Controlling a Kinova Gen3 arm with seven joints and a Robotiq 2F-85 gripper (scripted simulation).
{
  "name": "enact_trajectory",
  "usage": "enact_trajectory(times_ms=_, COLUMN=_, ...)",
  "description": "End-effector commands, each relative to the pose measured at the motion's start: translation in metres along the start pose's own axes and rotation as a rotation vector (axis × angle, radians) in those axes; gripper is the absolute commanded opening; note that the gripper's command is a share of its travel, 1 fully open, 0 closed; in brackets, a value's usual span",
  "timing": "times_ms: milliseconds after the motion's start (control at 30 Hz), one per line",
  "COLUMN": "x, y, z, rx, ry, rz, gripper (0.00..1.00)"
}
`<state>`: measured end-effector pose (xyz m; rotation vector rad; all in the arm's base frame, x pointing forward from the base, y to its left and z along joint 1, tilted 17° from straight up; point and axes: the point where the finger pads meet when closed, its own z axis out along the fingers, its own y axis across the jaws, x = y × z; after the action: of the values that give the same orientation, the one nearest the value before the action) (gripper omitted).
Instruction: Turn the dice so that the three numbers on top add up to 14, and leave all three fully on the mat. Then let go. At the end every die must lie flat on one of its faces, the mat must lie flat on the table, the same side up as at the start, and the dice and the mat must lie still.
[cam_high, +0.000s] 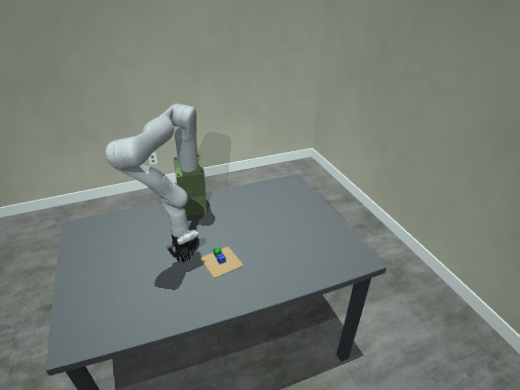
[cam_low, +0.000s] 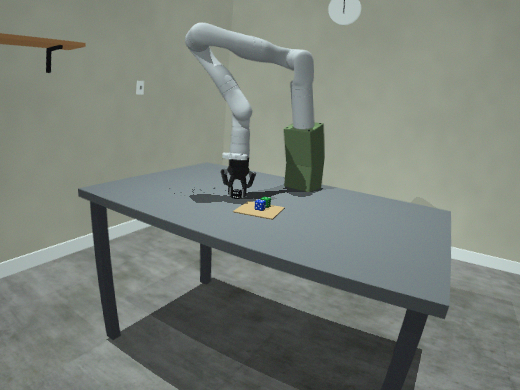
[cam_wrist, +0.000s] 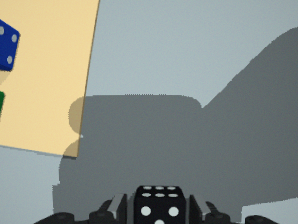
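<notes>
Straddling the black die (cam_low: 236, 194) (cam_wrist: 159, 206) near the tan mat (cam_high: 213, 267) (cam_low: 250, 211) (cam_wrist: 52, 75), the jaws (cam_high: 184, 257) (cam_low: 237, 193) stand released, gripping nothing.
</notes>
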<state>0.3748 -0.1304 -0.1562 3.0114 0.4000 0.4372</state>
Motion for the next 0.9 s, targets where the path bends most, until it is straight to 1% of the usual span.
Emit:
enact_trajectory(times_ms=0, x=0.0003, y=0.0003, z=-0.0004, rx=-0.001, ry=0.001, rz=0.0, gripper=0.46)
enact_trajectory(times_ms=367, x=0.0003, y=0.0003, z=-0.0004, rx=-0.001, ry=0.001, rz=0.0, gripper=0.46)
enact_trajectory(times_ms=400, x=0.0003, y=0.0003, z=-0.0004, rx=-0.001, ry=0.001, rz=0.0, gripper=0.26)
enact_trajectory(times_ms=867, x=0.0003, y=0.0003, z=-0.0004, rx=-0.001, ry=0.001, rz=0.0, gripper=0.26)
